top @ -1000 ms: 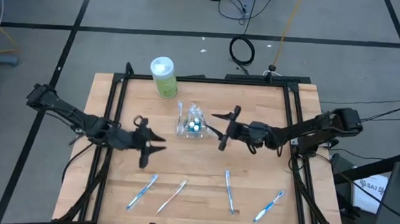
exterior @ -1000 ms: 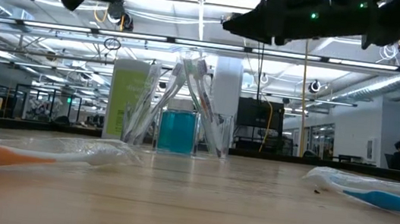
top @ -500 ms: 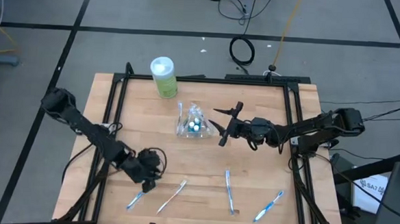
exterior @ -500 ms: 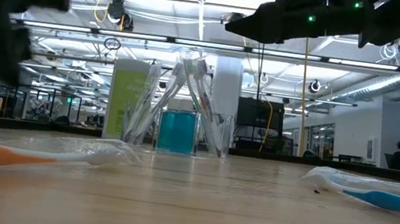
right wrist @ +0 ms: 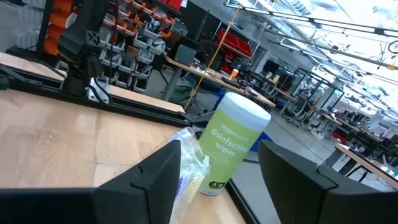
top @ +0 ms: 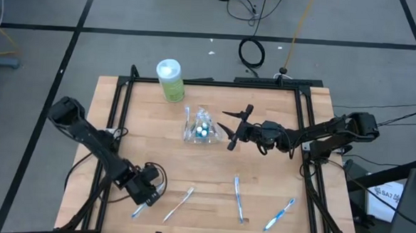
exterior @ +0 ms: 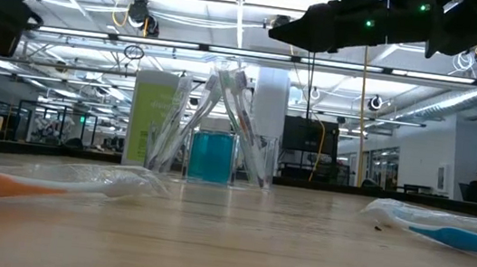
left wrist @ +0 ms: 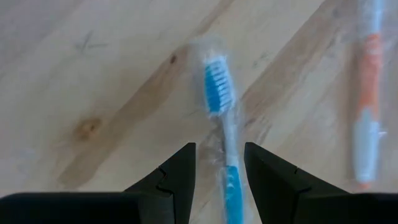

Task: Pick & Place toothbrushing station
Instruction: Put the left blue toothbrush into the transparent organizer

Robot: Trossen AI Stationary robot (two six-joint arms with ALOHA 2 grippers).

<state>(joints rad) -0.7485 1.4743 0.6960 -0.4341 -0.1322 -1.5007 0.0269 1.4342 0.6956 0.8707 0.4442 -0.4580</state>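
Inside clear holder (top: 200,128), seemingly wrapped toothbrushes (exterior: 241,125)

The high view looks straight down on the whole bench (top: 212,167) and both arms. The low view sits at bench-top height, facing level across the wood into the room, well back from a clear holder (exterior: 216,131) — the same holder (top: 199,126) near centre from above. The left wrist view looks down close on a blue toothbrush (left wrist: 221,124), at seven o'clock overhead; the right wrist view faces a wipes canister (right wrist: 233,143) — eleven o'clock overhead.
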